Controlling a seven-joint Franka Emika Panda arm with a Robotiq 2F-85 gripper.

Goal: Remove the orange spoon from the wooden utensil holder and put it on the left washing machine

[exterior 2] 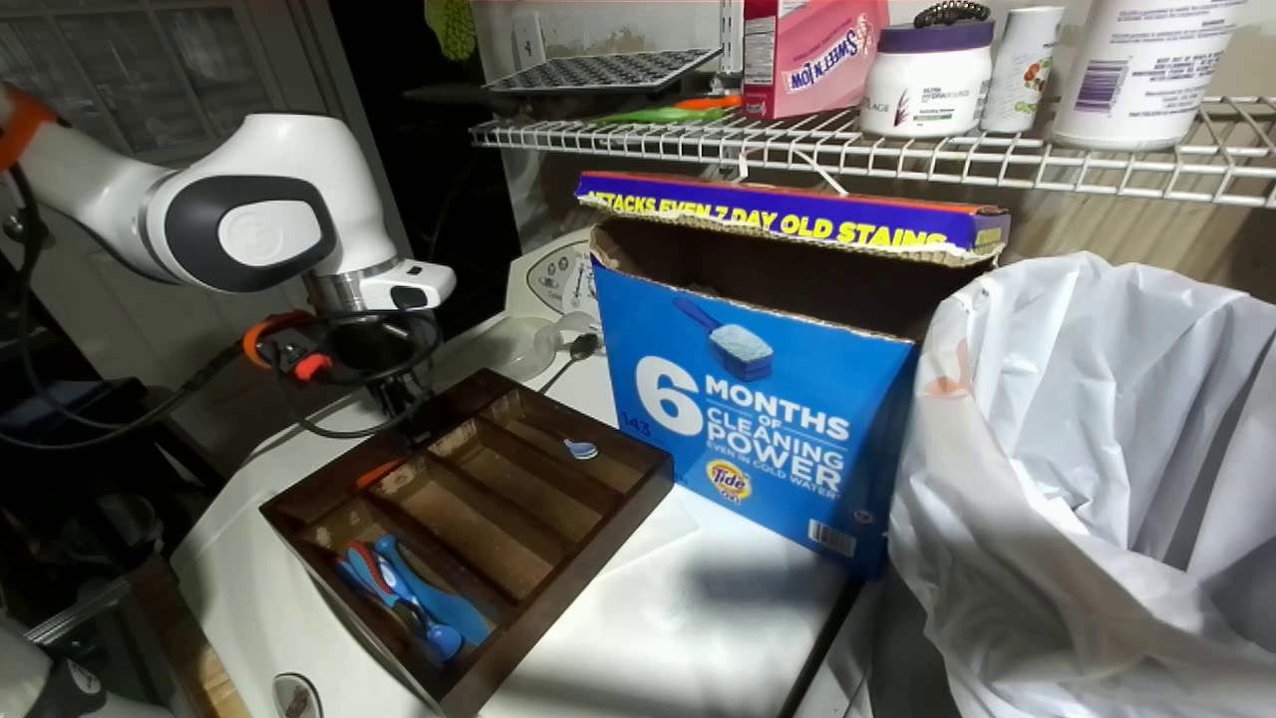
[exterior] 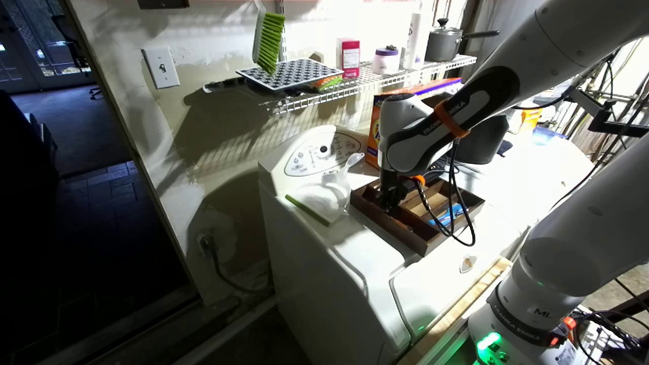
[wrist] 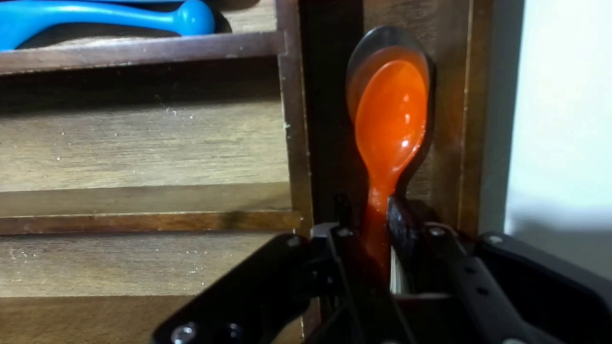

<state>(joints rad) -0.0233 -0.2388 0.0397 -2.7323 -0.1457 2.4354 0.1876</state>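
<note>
The orange spoon [wrist: 392, 114] lies bowl-up in the end compartment of the dark-brown wooden utensil holder [wrist: 294, 143]. A bit of its orange [exterior 2: 377, 474] shows in an exterior view. My gripper [wrist: 373, 210] reaches down into this compartment, fingers close together on both sides of the spoon's handle. The right fingertip touches the handle; the left pad is dark. A metal spoon [wrist: 385, 37] lies under the orange bowl. The holder also shows in the exterior views [exterior: 390, 225] [exterior 2: 598, 553], with my gripper [exterior: 387, 205] [exterior 2: 414, 429] over it. It stands on the white left washing machine [exterior: 370, 246].
Blue utensils [exterior 2: 429, 598] lie in another compartment, and a small spoon [exterior 2: 580, 450] in the far one. A clear plastic container [exterior: 329, 195] and a green strip [exterior: 307, 210] sit beside the holder. A detergent box [exterior 2: 738, 399] and a lined bin [exterior 2: 1077, 479] stand behind, below a wire shelf [exterior 2: 857, 160].
</note>
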